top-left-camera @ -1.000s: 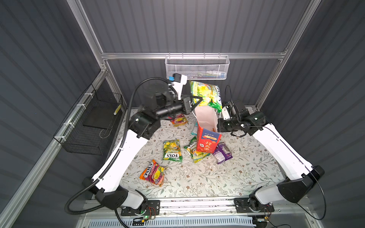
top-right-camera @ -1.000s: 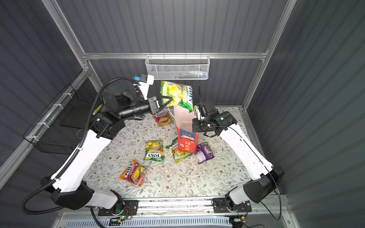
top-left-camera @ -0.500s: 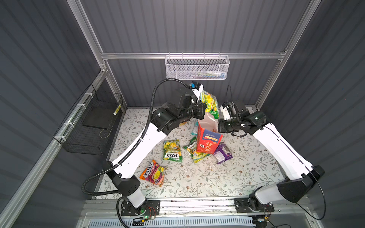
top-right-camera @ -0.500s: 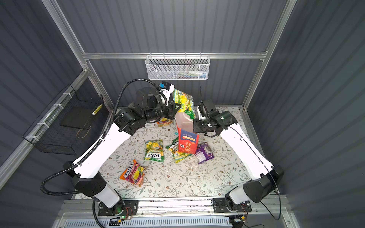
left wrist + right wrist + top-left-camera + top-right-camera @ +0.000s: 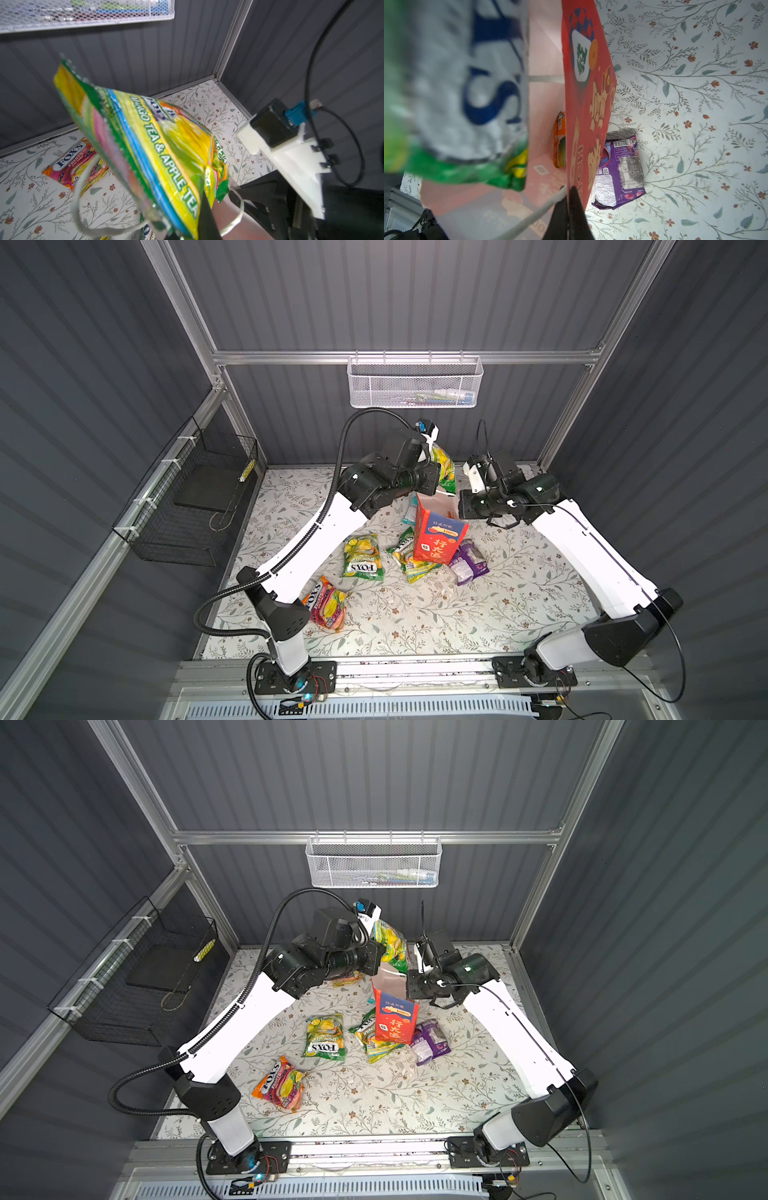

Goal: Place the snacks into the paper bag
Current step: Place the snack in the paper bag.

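The left jaws are clenching a glossy, crinkled green-yellow packet (image 5: 149,149), which is hanging tilted at the open mouth of the tall red paper bag (image 5: 436,537) standing on the floral surface (image 5: 519,593). The right jaws are pinching the bag's stiff rim. Inside, an orange packet (image 5: 559,143) is showing only partly behind the red wall; nearer print is blurring.

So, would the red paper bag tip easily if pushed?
Probably: the paper bag stands tall on a narrow base. Likely light, as only one orange packet shows inside. The right gripper, shut on its rim, probably steadies it.
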### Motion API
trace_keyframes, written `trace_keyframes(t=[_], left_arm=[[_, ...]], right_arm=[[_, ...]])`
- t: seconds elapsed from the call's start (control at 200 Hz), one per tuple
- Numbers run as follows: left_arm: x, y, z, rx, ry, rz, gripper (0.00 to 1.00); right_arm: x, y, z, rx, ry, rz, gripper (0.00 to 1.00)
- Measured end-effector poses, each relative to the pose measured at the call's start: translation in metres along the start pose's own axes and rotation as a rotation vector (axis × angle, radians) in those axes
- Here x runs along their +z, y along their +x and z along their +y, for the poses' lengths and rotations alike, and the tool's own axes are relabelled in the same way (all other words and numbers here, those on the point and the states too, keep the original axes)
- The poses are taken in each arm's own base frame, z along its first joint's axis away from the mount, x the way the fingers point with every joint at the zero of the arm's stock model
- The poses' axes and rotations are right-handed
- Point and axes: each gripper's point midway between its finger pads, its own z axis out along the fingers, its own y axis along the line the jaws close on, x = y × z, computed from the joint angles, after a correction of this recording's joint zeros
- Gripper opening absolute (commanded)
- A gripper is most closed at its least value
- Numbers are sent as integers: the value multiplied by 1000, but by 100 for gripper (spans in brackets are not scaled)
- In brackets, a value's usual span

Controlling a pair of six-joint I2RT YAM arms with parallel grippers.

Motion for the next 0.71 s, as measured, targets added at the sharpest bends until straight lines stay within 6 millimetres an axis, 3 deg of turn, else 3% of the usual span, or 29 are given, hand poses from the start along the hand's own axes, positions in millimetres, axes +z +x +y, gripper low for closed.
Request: trace_keyframes(t=[0.13, 0.21, 0.375, 0.45, 0.585, 0.705], left_arm=[[5, 2, 2, 22, -19, 8, 0], [-3, -10, -2, 25, -2, -25, 0], [-51, -66, -13, 15, 48, -207, 0], [-77, -81, -12, 15, 52, -274, 0], [-111, -88, -8, 17, 47, -338, 0], [-109, -83, -6, 19, 39, -327, 0]], right_arm=[[3, 2, -1, 3, 0, 2, 0], [6, 4, -1, 5, -1, 7, 0], [8, 4, 0, 11, -7, 7, 0], [9, 4, 0, 16, -10, 6, 0], [7, 4, 5, 31, -37, 0, 0], [1, 1, 9, 48, -65, -19, 0]])
